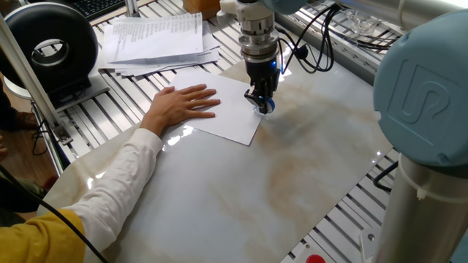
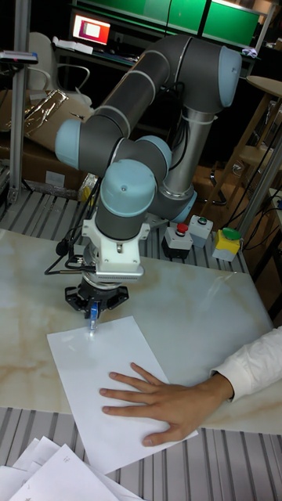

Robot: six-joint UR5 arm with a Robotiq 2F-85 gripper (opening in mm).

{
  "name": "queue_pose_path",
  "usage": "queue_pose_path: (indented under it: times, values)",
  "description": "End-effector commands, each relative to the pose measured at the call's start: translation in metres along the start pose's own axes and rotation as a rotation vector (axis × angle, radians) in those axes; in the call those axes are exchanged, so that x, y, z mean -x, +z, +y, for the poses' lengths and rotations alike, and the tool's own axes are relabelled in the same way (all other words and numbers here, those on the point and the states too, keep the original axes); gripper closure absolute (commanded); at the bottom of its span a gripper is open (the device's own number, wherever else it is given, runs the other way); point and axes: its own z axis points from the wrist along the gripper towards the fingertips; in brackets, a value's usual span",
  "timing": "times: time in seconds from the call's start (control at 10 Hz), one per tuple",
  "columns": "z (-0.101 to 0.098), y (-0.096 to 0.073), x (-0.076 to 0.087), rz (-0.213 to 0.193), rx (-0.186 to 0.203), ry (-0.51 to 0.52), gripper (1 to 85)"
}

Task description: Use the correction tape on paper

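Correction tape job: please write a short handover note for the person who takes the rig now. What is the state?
Gripper: shut on the correction tape, tip down at the paper's edge nearest the arm.
Paper: flat on the marble table, pinned by a person's hand. Printed stack lies apart, behind.
Done: tape grasped and brought to the sheet.
Left: whether a strip is laid cannot be seen; draw the tape across, lift off. Mind the hand.

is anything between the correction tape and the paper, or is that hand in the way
Nothing visible does. The gripper holds the correction tape with its tip down at the paper's edge. The person's hand lies flat on the sheet, off to the side, apart from the tape.
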Motion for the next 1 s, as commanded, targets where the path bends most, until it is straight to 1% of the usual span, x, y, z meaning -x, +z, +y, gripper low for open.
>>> queue_pose_path:
  times: [0.0,0.5,0.6,0.8,0.9]
  values:
    - [0.0019,-0.0007,-0.0026,0.004,0.014,0.005,84.0]
    - [0.0023,0.0008,-0.0079,0.016,0.008,0.012,84.0]
    - [0.0022,0.0011,-0.0071,0.012,0.004,0.013,84.0]
    - [0.0059,-0.0013,-0.0057,0.005,0.015,0.018,84.0]
    - [0.0073,-0.0026,-0.0089,0.013,0.016,0.018,84.0]
